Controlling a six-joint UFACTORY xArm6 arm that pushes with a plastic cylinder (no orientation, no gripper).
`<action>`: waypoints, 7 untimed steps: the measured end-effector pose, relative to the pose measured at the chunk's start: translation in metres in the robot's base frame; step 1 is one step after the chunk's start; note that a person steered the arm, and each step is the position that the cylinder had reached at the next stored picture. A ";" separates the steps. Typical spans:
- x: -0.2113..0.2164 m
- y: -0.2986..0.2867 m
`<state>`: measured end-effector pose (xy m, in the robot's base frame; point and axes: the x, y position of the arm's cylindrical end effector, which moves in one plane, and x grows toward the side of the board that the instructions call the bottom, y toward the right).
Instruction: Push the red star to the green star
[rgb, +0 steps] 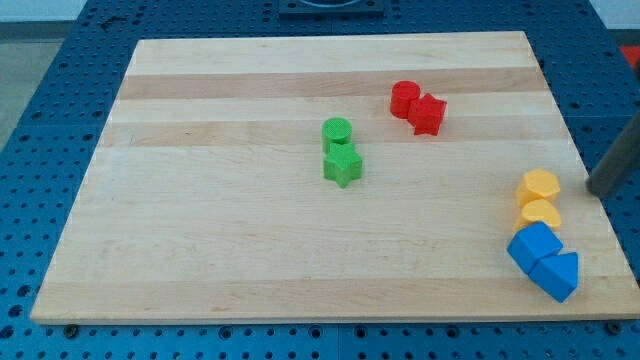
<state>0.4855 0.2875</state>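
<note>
Pincer state cannot be told, for none is fitted: the arm ends in a plain dark rod, entering from the view's right edge, with its tip (594, 190) resting on the worktop (220, 270) just to the right of the upper yellow block (539, 186). Tip appears close beside that block; contact not certain from this angle. Red star (427, 114) lies in the upper middle-right of the worktop, touching a red cylinder (405, 97) on its upper-left side. Green star (342, 166) sits near the centre, directly below and against a green cylinder (337, 132). The two stars are apart, with bare wood between them; red star stands up and to the right of the green one. A second yellow block (540, 215) sits under the first, and two blue blocks (534, 247) (557, 275) lie below that, near the lower right corner. Judgement: task not yet begun in any visible sense. Tip is well away from the red star, on its lower right. Remaining: bring tip round to the star's upper-right side, then push down-left toward the green star without dragging the red cylinder along.
</note>
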 end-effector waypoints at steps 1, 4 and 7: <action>0.001 -0.033; -0.008 -0.045; -0.120 -0.065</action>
<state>0.3652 0.2223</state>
